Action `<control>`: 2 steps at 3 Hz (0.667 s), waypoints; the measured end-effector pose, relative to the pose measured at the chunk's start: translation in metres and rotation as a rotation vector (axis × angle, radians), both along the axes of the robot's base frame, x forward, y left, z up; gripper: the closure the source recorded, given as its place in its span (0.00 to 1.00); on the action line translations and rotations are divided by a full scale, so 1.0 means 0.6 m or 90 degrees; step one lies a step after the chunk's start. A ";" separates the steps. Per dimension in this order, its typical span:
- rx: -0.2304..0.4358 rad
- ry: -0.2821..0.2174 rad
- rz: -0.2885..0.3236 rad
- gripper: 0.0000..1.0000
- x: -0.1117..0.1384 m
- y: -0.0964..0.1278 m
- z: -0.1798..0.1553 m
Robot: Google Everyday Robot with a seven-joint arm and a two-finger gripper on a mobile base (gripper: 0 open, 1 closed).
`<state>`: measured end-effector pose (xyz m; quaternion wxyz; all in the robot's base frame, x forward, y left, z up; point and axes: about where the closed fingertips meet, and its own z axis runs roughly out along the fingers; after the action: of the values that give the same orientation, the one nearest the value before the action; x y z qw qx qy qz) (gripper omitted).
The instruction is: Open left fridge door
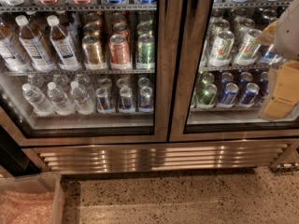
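Note:
The fridge (159, 158) fills the view, with a brushed-steel frame and a louvred grille along its base. The left fridge door (163, 78) is a glass pane in a steel frame. It lies flush with the right door (187, 101) at the centre seam. Behind its glass are shelves of bottles (35, 43) and cans (120, 50). My gripper (282, 85) shows as a pale beige shape at the right edge of the view. It is in front of the right door's glass, well right of the left door and apart from it.
A clear plastic bin (30, 199) sits on the floor at the lower left, below the left door. Speckled floor (187, 195) stretches in front of the grille. A dark gap (11, 153) lies left of the fridge.

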<state>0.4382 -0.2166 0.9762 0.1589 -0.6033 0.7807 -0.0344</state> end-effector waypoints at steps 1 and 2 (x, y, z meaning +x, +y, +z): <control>0.000 0.000 0.000 0.00 0.000 0.000 0.000; 0.025 -0.013 0.005 0.00 0.011 0.016 0.005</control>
<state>0.4445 -0.2071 0.9789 0.1788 -0.6031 0.7770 -0.0247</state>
